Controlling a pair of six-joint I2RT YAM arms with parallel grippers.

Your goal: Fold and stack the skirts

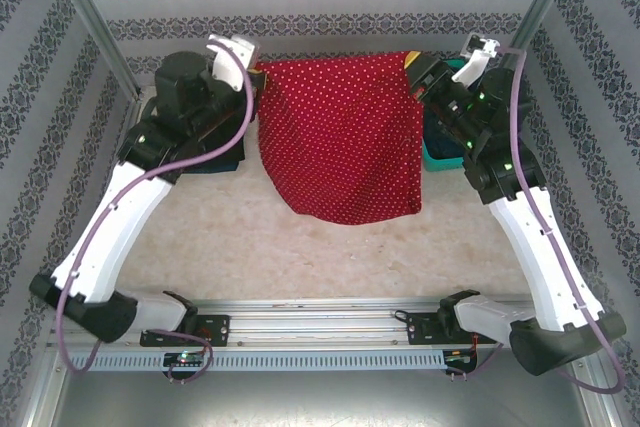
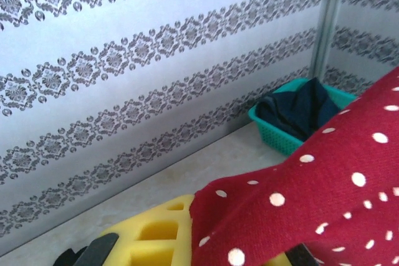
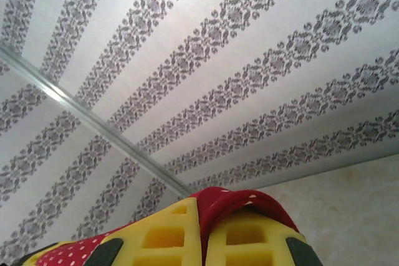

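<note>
Evidently midway at best: left gripper [image 1: 256, 75] and right gripper [image 3: 202, 236] each pinched a top corner of the red skirt [image 1: 340, 137], which hung unfolded at upper centre. Dark skirts [image 2: 299, 107] lay crumpled in the basket [image 2: 277, 138] at right, and dark cloth [image 1: 213, 163] at middle left was perhaps a stack

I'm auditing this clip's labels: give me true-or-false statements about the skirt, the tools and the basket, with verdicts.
1. The left tool and right tool are both shut on the red white-dotted cloth skirt. True.
2. The skirt lies flat on the table. False: it hangs spread between the tools.
3. The teal plastic mesh basket holds dark cloth. True.
4. The basket sits beside the left arm. False: it sits beside the right arm.
</note>
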